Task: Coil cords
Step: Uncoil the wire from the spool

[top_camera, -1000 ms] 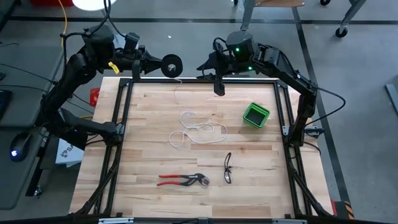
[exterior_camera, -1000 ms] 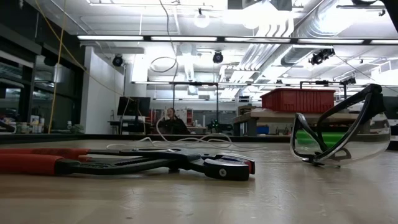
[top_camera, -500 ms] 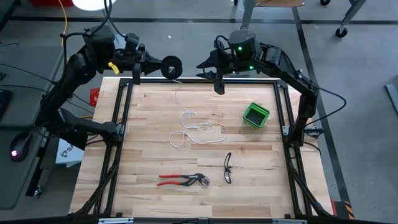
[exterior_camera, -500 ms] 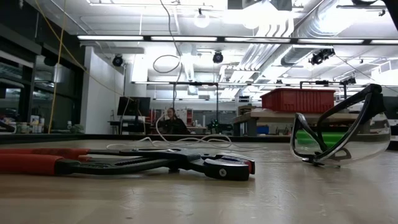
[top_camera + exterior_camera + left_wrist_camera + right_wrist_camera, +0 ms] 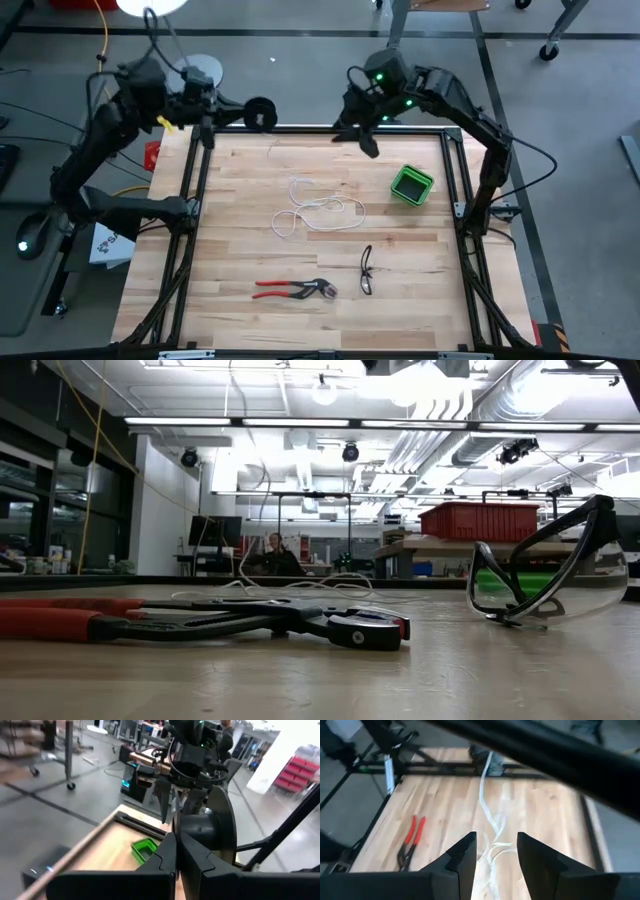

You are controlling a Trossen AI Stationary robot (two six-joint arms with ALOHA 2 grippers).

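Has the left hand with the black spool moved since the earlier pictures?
Yes. In the high view the left hand, shut on the spool, has gone left along the table's far frame rail, away from the right hand.

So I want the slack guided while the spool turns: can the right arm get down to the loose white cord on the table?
Probably yes. The right gripper hangs open above the far edge, the white cord lies loose just ahead of it, and nothing sits between them; the green bin is off to the side.
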